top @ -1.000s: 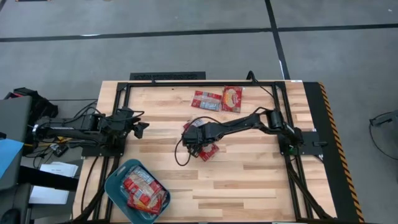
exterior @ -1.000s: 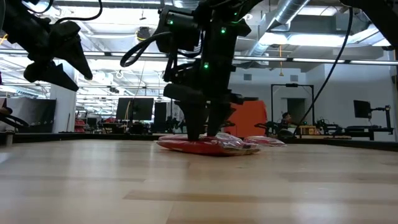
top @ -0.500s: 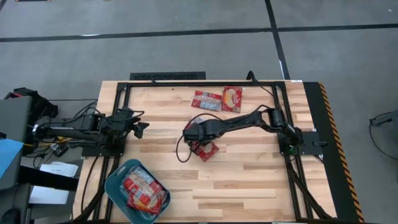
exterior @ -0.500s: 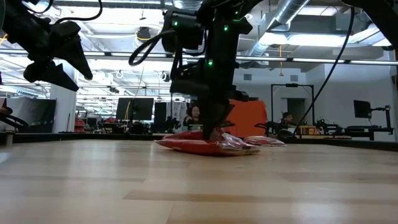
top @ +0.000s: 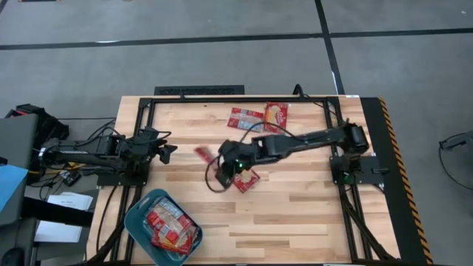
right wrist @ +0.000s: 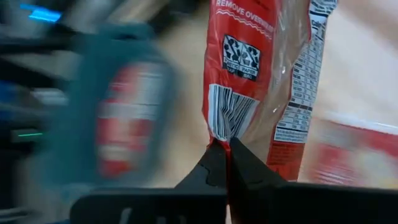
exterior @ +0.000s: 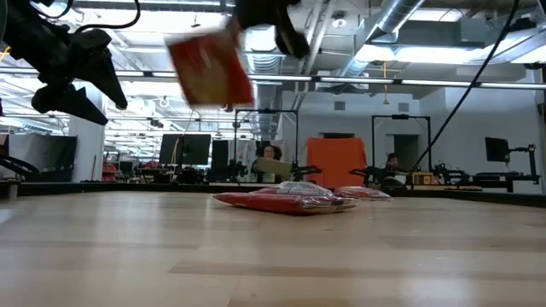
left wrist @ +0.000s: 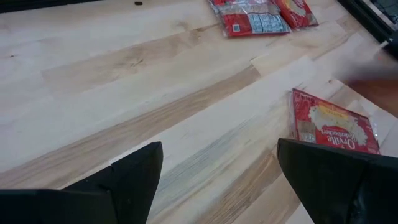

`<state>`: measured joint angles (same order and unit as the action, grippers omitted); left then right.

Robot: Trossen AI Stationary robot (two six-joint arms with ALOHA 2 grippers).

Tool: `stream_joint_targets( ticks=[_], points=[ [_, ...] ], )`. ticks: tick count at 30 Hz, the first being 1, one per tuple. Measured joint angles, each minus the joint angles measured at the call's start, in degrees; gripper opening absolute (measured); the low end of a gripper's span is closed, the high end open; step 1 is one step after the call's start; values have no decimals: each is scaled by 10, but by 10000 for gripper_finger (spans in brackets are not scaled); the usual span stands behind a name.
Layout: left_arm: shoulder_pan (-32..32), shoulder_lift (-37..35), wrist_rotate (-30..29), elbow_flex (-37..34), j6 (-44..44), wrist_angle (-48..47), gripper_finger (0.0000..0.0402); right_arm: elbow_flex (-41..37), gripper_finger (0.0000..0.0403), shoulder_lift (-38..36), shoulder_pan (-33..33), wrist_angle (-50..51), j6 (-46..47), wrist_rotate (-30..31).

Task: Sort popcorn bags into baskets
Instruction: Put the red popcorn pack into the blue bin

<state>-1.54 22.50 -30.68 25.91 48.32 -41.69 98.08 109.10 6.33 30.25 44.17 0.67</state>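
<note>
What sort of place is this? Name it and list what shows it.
Probably a robotics lab or open workshop: exposed ceiling ducts, rows of monitors on benches behind the wooden table, and a person seated at a far station.

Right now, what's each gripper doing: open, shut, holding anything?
Left gripper: open, empty, waiting at the table's left.
Right gripper: shut on a popcorn bag, lifted above the table.

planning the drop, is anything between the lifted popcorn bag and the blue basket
Nothing visible. The right gripper holds the popcorn bag above bare table, and the basket sits at the near left corner; the left gripper waits off that path.
</note>
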Motion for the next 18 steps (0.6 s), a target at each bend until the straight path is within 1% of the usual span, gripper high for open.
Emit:
stream_joint_targets(
  ticks=[5,7,9,10,11,12,13,14,15,18],
  points=[
    [0,0,0,0,5,1,306,0,4,1,37,-182,15,-64],
    [0,0,0,0,6,0,306,4,5,23,50,-270,28,-82],
    [0,0,0,0,6,0,306,-1,5,33,56,-303,44,-107],
    [0,0,-1,0,6,0,306,-2,5,48,61,-330,55,-115],
    [0,0,-1,0,6,1,306,4,4,71,66,-396,66,-116],
    [0,0,-1,0,6,1,306,3,4,85,68,-426,73,-116],
    [0,0,-1,0,6,2,306,1,4,93,70,-435,86,-130],
    [0,1,-2,0,6,3,306,5,5,112,72,-473,105,-140],
    [0,1,-2,1,6,3,306,19,5,139,72,-521,120,-145],
    [0,3,-2,1,6,3,306,56,5,200,72,-582,169,-175]
  ],
)
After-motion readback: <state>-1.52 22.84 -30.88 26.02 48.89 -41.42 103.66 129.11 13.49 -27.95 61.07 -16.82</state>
